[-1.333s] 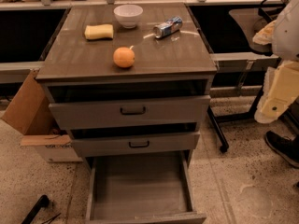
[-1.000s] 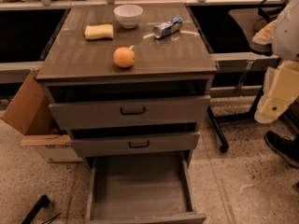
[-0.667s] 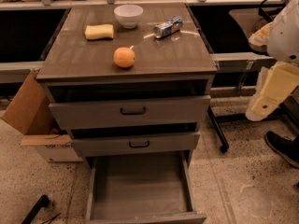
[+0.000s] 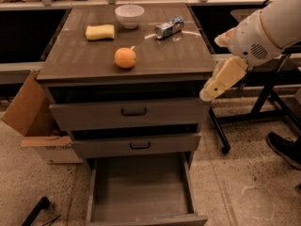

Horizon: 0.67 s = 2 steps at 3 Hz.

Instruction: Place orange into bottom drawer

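The orange [image 4: 125, 58] sits on the cabinet top, near its front middle. The bottom drawer [image 4: 141, 188] is pulled out below the two upper drawers; its flat grey floor holds nothing. My gripper [image 4: 210, 91] hangs at the end of the white arm [image 4: 268, 27], just off the cabinet's right front corner, higher than the cabinet top. It is to the right of the orange and higher than it, and it holds nothing that I can see.
On the cabinet top are a yellow sponge [image 4: 99, 32], a white bowl [image 4: 129, 15] and a lying can [image 4: 169, 28]. A cardboard box [image 4: 33, 121] stands left of the cabinet. A black stand's legs [image 4: 249, 119] and a shoe [image 4: 284, 147] are on the right.
The arm has swung in from the right edge toward the cabinet, bringing the gripper close to its right front corner. The orange and the drawers have not moved.
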Motion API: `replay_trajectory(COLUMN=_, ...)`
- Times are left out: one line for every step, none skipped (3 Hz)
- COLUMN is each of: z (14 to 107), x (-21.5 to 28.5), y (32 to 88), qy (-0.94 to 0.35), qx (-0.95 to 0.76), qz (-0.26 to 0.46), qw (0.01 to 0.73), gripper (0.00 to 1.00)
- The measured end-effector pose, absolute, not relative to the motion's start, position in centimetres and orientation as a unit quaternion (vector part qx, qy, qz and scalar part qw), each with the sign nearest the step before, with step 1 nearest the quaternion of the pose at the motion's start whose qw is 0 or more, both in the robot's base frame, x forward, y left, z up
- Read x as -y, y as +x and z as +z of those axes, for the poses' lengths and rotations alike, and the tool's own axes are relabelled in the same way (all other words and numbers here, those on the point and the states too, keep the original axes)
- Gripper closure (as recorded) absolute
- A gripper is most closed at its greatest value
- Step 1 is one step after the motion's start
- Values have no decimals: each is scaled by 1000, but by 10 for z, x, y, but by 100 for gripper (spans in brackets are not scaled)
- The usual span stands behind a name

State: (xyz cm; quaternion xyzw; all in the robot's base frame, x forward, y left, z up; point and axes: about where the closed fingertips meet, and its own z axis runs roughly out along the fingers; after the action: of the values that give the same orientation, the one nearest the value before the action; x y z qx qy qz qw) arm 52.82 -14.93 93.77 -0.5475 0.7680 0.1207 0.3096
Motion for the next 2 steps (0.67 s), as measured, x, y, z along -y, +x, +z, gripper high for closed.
replay_trajectory(z=938, x=149, y=528, qy=-548, qx=-768, qz=119, qw=309, gripper=0)
replay_trajectory(z=935, x=127, y=559, qy=-555, qx=-755, qz=127, qw=326, gripper=0)
